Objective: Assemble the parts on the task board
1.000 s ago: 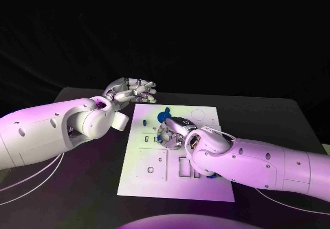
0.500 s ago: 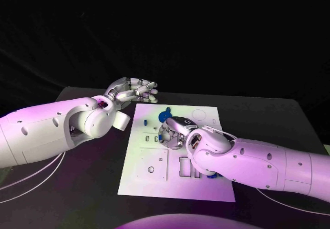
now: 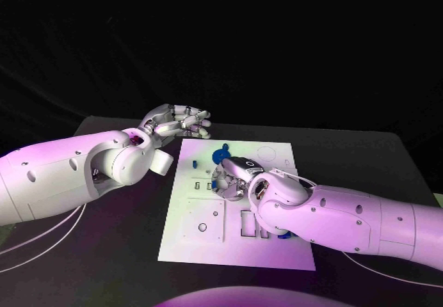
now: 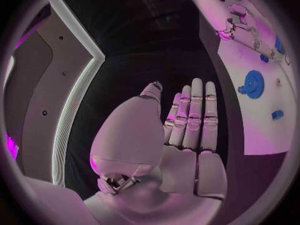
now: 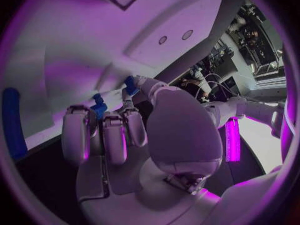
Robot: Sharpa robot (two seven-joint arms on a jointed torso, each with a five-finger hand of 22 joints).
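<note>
Off the board's far left corner, left hand hovering above the surface, fingers straight and together, nothing held. Just right of it, gear seated on the board. Further right, right hand held above the board's middle, fingers closed; actual grip impossible to tell. Near its wrist, another part lying loose. Judged early: most slots apparently unfilled.

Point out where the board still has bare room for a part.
Free: the board's near strip, below the slots, and its far right corner beside the blue gear. Crowded: the middle, under the right robot hand.
</note>
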